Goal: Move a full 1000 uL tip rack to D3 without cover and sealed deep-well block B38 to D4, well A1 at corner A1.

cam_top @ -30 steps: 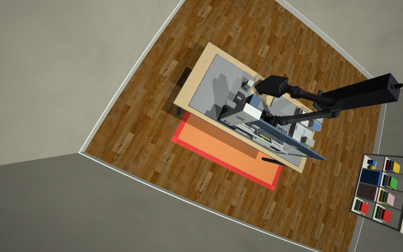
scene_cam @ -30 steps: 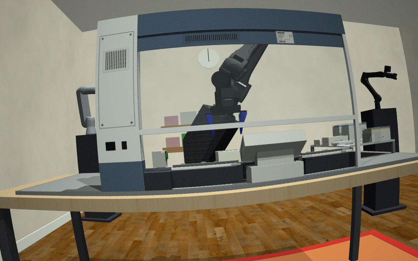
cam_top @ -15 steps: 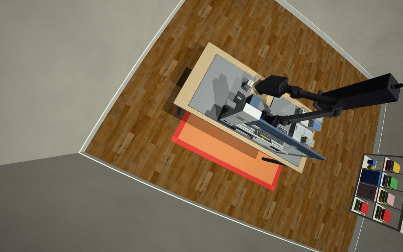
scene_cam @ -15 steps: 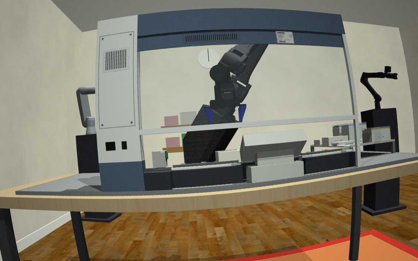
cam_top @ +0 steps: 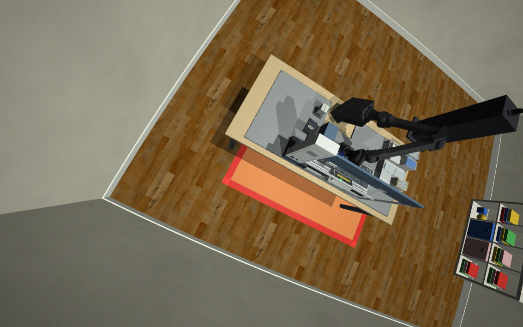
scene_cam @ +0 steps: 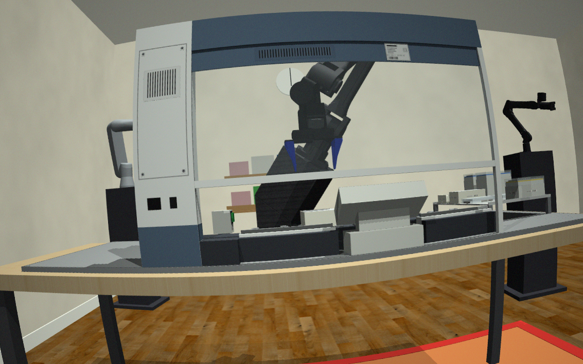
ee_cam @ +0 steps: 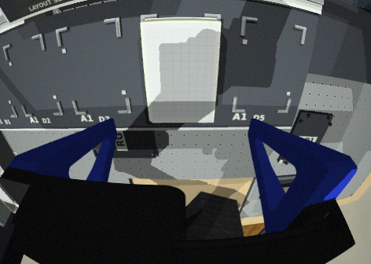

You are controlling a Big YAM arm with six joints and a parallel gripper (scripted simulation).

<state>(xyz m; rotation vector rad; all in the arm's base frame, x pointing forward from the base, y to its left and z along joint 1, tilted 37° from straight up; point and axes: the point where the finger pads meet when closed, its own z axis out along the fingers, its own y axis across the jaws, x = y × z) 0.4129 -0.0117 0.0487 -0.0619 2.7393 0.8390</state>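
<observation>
My gripper (ee_cam: 182, 126) is open and empty, with blue fingers spread wide, well above the block and apart from it (scene_cam: 314, 167). Deck position D3 (ee_cam: 91, 71), left of the block, is bare between its brackets. The SHELF (scene_cam: 501, 185) with racks and covers stands at the right; I cannot read the labels there.
D5 (ee_cam: 269, 65), right of the block, is bare. The enclosure's frame and crossbar (scene_cam: 343, 174) run in front of the arm. A small black plate (ee_cam: 311, 125) lies near D5.
</observation>
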